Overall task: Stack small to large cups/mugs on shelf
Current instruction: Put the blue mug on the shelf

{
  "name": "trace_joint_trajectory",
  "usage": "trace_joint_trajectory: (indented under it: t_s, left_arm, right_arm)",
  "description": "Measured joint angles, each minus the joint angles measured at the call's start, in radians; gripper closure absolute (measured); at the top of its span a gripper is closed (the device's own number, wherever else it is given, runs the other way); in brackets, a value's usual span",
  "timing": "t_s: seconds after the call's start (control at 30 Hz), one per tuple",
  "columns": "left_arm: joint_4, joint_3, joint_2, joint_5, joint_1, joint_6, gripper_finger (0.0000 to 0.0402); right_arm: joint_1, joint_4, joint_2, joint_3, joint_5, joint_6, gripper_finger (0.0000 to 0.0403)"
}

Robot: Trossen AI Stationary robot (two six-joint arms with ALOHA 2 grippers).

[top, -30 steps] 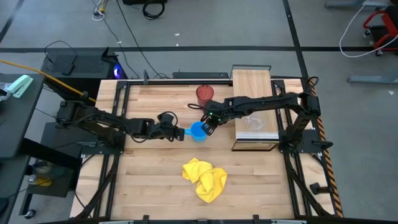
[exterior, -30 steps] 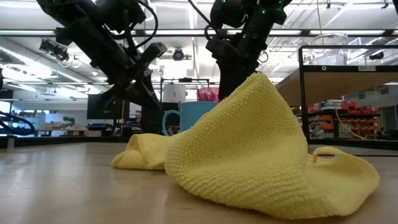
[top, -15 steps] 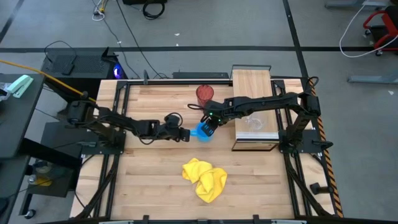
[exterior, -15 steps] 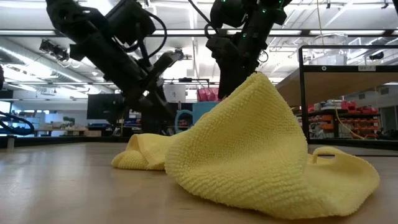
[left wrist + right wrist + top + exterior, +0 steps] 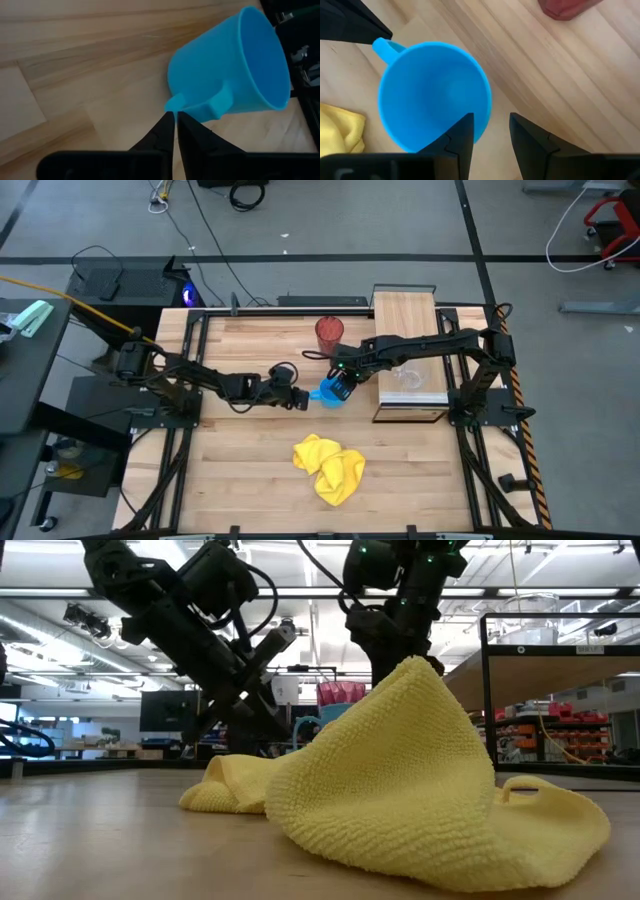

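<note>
Advanced since the earlier frame: left hand (image 5: 175, 131), fingers pinched together at the blue mug (image 5: 330, 391) handle, steadying it mid-desk (image 5: 240, 470). Right hand (image 5: 490, 131), fingers narrowly straddling the rim, likely for lifting to the shelf (image 5: 405, 315).

Bright even overhead light, soft shadows, blurred wrist-view foregrounds.

A robotics lab: 2 arms at a framed wooden table (image 5: 250, 470) (cables (image 5: 205, 230) across grey floor).
</note>
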Motion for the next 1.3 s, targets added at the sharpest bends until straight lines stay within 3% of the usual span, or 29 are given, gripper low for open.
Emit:
trace_joint_trajectory:
  t_s: [0.93, 1.3]
  left_arm:
    - [0.036, 0.0, -0.001, 0.015, 0.002, 0.002, 0.0366]
    - [0.039, 0.0, -0.001, 0.015, 0.002, 0.003, 0.0367]
  right_arm:
    - [0.005, 0.035, 0.018, 0.001, -0.006, 0.018, 0.0271]
    - [0.004, 0.027, 0.027, 0.0, -0.006, 0.024, 0.0298]
